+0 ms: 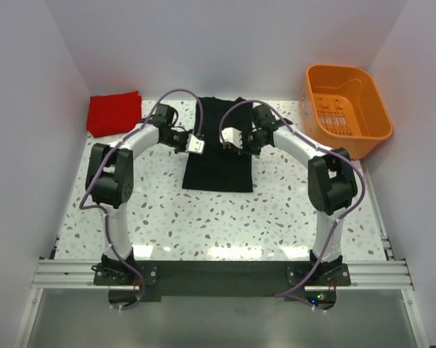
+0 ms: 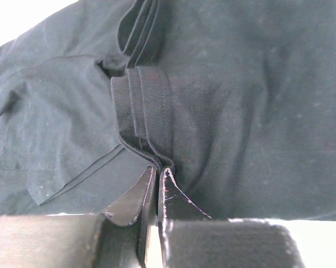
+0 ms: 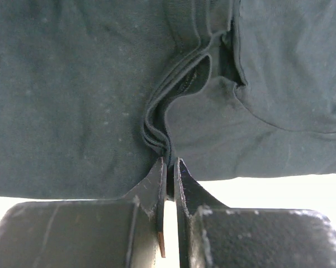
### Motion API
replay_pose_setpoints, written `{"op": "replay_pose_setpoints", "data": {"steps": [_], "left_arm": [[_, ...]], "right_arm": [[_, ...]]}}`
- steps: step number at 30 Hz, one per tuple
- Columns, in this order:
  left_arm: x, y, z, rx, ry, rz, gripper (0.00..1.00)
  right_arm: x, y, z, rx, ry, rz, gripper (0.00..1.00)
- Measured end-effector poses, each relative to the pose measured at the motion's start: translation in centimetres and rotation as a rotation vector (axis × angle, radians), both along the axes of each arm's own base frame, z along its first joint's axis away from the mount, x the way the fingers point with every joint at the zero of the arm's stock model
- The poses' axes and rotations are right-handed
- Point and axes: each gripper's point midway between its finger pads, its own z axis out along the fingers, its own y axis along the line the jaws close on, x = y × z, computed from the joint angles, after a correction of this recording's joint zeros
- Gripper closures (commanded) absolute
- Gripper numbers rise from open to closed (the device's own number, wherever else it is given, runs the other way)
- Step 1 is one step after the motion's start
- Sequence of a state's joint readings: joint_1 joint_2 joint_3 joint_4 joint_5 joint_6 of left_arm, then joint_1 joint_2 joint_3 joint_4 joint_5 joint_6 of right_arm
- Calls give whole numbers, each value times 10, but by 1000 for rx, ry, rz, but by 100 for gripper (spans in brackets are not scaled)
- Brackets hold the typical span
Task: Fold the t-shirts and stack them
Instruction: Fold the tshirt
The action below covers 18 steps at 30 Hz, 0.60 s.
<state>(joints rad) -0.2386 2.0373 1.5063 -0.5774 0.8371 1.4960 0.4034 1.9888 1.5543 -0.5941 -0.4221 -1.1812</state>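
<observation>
Broadly, a speckled white table point(image 1: 225, 217) fills the walled work area, with both arm bases bolted at its near edge. Black t-shirt point(image 1: 219, 170) lies at the far middle of the table as a long, narrow dark shape, its collar end toward the back wall and its lower edge reaching about mid-table. Orange basket point(image 1: 352, 143) sits at the far right corner, well apart from the black cloth; it is empty. Red t-shirt point(image 1: 114, 112) rests at the far left corner as a small folded rectangle, apart from the black one. Left arm point(image 1: 112, 181) and right arm point(image 1: 332, 181) both arch inward, and their wrists meet over the upper half of the black t-shirt, just beside each other. Left wrist view: the left fingers point(image 2: 131, 201) are pressed together, with only a sliver between the tips, nipping a bunched ridge of stitched, layered black hem that stands up from the flatter cloth around it. Right wrist view: the right fingers point(image 3: 193, 192) are likewise drawn closed on a thin stack of black fabric edges, which curl up and away from the tips. Pale table shows below the cloth in both wrist views.
</observation>
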Motion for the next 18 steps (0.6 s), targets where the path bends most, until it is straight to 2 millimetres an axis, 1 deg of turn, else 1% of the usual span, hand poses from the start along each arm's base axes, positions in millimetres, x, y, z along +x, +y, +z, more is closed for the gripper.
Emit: {"op": "replay_pose_setpoints", "data": {"steps": [9, 13, 18], "left_arm": [[29, 1, -17, 7, -28, 18, 100], [35, 3, -22, 7, -39, 27, 100], [42, 2, -28, 7, -44, 36, 100]], "right_arm": [[17, -5, -22, -22, 23, -16, 100], [20, -5, -31, -30, 32, -20, 100], [26, -8, -35, -35, 31, -33, 100]]}}
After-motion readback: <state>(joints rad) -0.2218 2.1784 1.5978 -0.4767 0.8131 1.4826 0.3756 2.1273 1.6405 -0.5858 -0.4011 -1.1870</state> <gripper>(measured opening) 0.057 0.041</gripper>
